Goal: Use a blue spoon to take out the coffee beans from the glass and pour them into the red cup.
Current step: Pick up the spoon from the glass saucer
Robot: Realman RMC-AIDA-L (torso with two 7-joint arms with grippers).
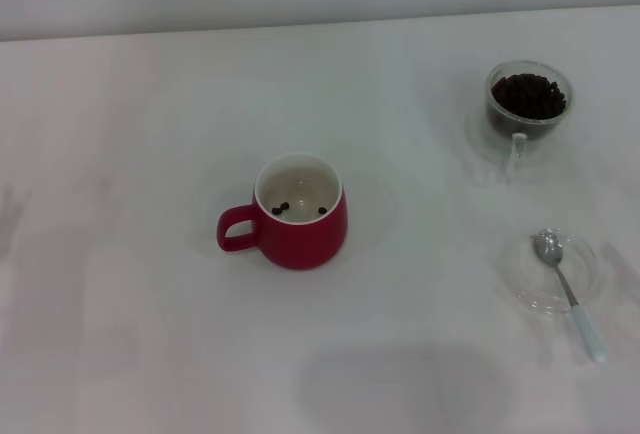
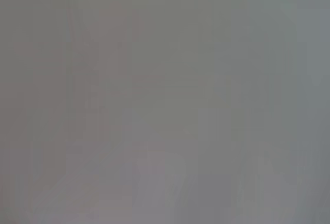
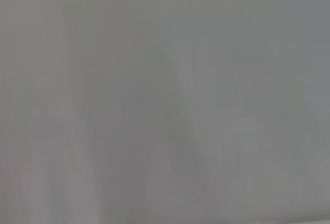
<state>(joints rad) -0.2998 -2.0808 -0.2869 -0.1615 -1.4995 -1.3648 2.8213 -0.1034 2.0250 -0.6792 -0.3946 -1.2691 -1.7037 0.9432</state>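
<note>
Three coffee beans [image 1: 280, 208] lie in the red cup [image 1: 300, 229], mid-table with its handle pointing left. Far right, the glass [image 1: 528, 102] holds a dark heap of beans. Nearer on the right, the blue spoon [image 1: 566, 291] rests on a clear saucer [image 1: 590, 264], handle toward the near edge. Neither gripper shows, so their jaws cannot be judged.

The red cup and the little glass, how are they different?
The red cup is bigger and solid red; the glass is smaller and see-through. The cup holds only a few coffee beans; the glass holds a dark heap. Both stand upright and have a side handle.
</note>
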